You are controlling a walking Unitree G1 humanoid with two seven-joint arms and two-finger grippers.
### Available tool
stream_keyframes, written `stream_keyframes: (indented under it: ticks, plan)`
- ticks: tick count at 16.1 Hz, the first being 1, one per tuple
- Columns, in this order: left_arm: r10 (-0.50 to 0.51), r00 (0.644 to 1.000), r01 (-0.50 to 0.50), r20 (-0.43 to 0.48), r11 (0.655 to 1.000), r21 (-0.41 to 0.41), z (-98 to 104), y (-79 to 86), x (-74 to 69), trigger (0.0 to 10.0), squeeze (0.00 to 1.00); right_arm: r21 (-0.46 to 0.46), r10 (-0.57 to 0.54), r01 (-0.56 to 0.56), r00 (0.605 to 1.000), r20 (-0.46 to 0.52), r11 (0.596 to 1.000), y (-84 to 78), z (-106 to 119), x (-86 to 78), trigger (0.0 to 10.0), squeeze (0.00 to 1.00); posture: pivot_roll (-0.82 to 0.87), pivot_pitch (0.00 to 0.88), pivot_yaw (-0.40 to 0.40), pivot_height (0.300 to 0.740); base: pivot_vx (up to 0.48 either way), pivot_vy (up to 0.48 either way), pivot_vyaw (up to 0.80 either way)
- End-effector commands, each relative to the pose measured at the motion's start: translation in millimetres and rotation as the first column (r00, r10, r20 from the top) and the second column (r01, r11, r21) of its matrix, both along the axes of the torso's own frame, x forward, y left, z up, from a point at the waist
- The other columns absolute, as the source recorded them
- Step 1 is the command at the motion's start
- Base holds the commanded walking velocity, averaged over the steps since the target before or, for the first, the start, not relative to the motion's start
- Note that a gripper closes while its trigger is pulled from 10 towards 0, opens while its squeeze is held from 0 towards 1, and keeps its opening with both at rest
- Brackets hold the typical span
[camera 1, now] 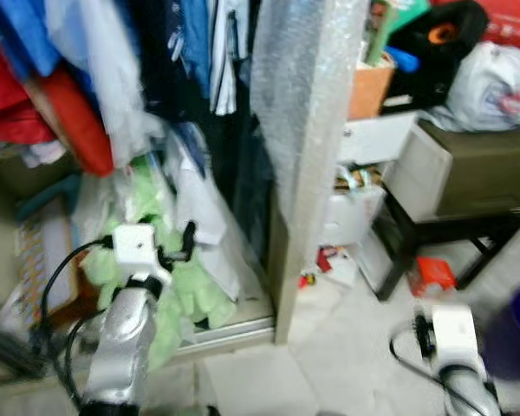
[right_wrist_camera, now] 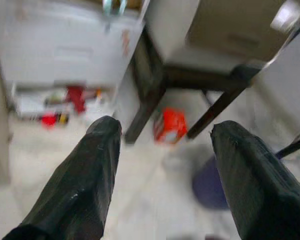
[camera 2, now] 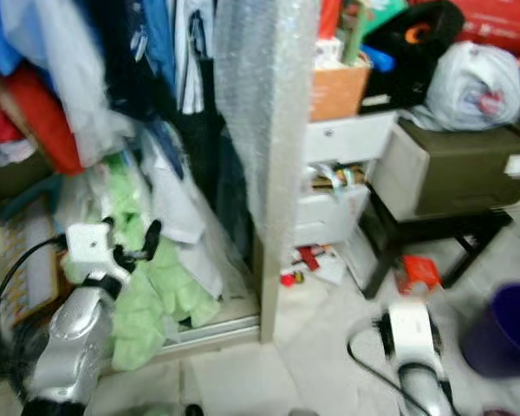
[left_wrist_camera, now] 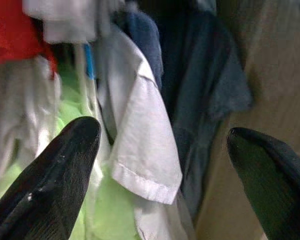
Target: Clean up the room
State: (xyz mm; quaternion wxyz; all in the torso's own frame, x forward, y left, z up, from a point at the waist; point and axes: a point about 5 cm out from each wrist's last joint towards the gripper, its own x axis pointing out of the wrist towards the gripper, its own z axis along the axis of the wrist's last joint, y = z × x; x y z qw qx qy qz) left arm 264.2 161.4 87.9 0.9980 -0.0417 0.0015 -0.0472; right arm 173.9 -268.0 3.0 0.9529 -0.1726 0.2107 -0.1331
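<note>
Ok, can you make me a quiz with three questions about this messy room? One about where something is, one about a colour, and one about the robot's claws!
1. Where does the small orange-red thing lie?
A. On the floor under the dark stool
B. Up among the hanging clothes
C. Inside the purple bin

2. What colour is the bin on the floor by the right arm?
A. Yellow
B. Purple
C. White

3. How are the fingers of the left gripper?
A. Shut on a shirt
B. Shut on nothing
C. Spread open, holding nothing

Answers:
1. A, it sits on the floor between the stool's legs.
2. B, the round bin is plainly purple.
3. C, the left wrist view shows the two black fingers wide apart, with the white shirt hanging beyond them.
</note>
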Motion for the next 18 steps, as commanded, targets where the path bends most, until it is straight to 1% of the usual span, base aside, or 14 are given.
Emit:
stream_keyframes:
  ticks: [1, 2, 3, 4, 5, 6, 7, 9, 10, 12, 14, 15, 16, 18]
  plan:
    - [0.001, 1.0, 0.0, -0.015, 1.0, 0.01, -2, 3.5, -1.8, 10.0, 0.0, 0.031, -0.035, 0.035, 0.999, 0.008, 0.999, -2.6, -1, 5.1, 10.0, 0.0, -0.09, 0.0, 0.038, 0.74, 0.0, 0.0, 0.0]
    - [0.001, 1.0, -0.001, -0.019, 1.0, 0.011, -2, 4.3, -1.7, 10.0, 0.0, 0.04, -0.049, 0.049, 0.999, -0.012, 0.998, -4.9, -5, 3.5, 10.0, 0.0, -0.09, 0.0, 0.038, 0.74, 0.0, 0.0, 0.0]
    - [-0.002, 1.0, 0.002, -0.015, 1.0, 0.016, -2, 5.2, -2.2, 10.0, 0.0, 0.02, -0.046, 0.046, 0.999, -0.011, 0.999, -8.4, -5, 5.6, 10.0, 0.0, -0.09, 0.0, 0.039, 0.74, 0.0, 0.0, 0.0]
    - [-0.036, 0.999, 0.036, 0.008, 0.999, 0.019, 1, 4.7, -4.2, 10.0, 0.0, -0.005, -0.038, 0.038, 0.999, 0.008, 0.999, -11.9, -1, 13.0, 10.0, 0.0, -0.09, 0.0, 0.04, 0.74, 0.0, 0.0, 0.0]
    - [-0.046, 0.999, 0.046, 0.017, 0.999, 0.019, 2, 4.6, -5.2, 10.0, 0.0, -0.008, -0.034, 0.035, 0.999, 0.026, 0.999, -12.5, 1, 19.6, 10.0, 0.0, -0.09, 0.0, 0.042, 0.74, 0.352, 0.251, 0.0]
    - [-0.042, 0.999, 0.042, 0.006, 0.999, 0.028, 1, 4.4, -5.2, 10.0, 0.0, -0.011, -0.012, 0.013, 0.999, 0.05, 1.0, -9.9, 4, 28.2, 10.0, 0.0, -0.08, 0.0, 0.042, 0.74, 0.0, 0.0, 0.0]
    - [-0.046, 0.999, 0.046, 0.003, 0.999, 0.009, 0, 3.6, -5.2, 10.0, 0.0, -0.013, 0.003, -0.002, 0.998, 0.058, 1.0, -7.8, 4, 31.4, 10.0, 0.0, -0.08, 0.0, 0.042, 0.74, 0.0, 0.0, 0.0]
    - [-0.046, 0.999, 0.046, 0.007, 0.999, 0.014, 1, 2.5, -5.8, 10.0, 0.0, -0.023, 0.033, -0.031, 0.997, 0.064, 0.999, -4.5, 4, 34.1, 10.0, 0.0, -0.08, 0.0, 0.042, 0.74, 0.0, 0.0, 0.0]
    - [-0.04, 0.999, 0.04, 0.005, 0.999, 0.004, 1, 2.5, -6.4, 10.0, 0.0, -0.03, 0.051, -0.049, 0.996, 0.071, 0.998, -3.1, 4, 35.8, 10.0, 0.0, -0.08, 0.0, 0.042, 0.74, 0.0, 0.0, 0.0]
    - [-0.028, 0.999, 0.028, -0.014, 1.0, -0.013, -3, 3.2, -8.2, 10.0, 0.0, -0.034, 0.057, -0.054, 0.995, 0.079, 0.998, -2.7, 5, 37.8, 10.0, 0.0, -0.08, 0.0, 0.043, 0.74, 0.0, 0.0, 0.0]
    - [-0.035, 0.999, 0.035, -0.014, 0.999, -0.006, -3, 2.1, -7.7, 10.0, 0.0, -0.037, 0.064, -0.061, 0.994, 0.086, 0.997, -2.4, 5, 39.2, 10.0, 0.0, -0.08, 0.0, 0.042, 0.74, 0.0, 0.0, 0.0]
    - [-0.034, 0.999, 0.034, -0.014, 0.999, -0.022, -3, 1.4, -7.5, 10.0, 0.0, -0.033, 0.066, -0.063, 0.994, 0.089, 0.997, -1.8, 5, 39.4, 10.0, 0.0, -0.09, 0.0, 0.042, 0.74, 0.0, 0.0, 0.0]
    - [-0.036, 0.999, 0.035, -0.015, 0.999, -0.02, -3, 1.1, -7.4, 10.0, 0.0, -0.033, 0.066, -0.063, 0.994, 0.09, 0.997, -1.9, 5, 39.3, 10.0, 0.0, -0.09, 0.0, 0.043, 0.74, 0.0, 0.0, 0.0]
    - [-0.044, 0.999, 0.044, -0.016, 0.999, -0.006, -3, -0.1, -7.8, 10.0, 0.0, -0.03, 0.064, -0.061, 0.993, 0.095, 0.998, -2.4, 4, 39.0, 10.0, 0.0, -0.09, 0.0, 0.043, 0.74, 0.0, 0.0, -0.56]
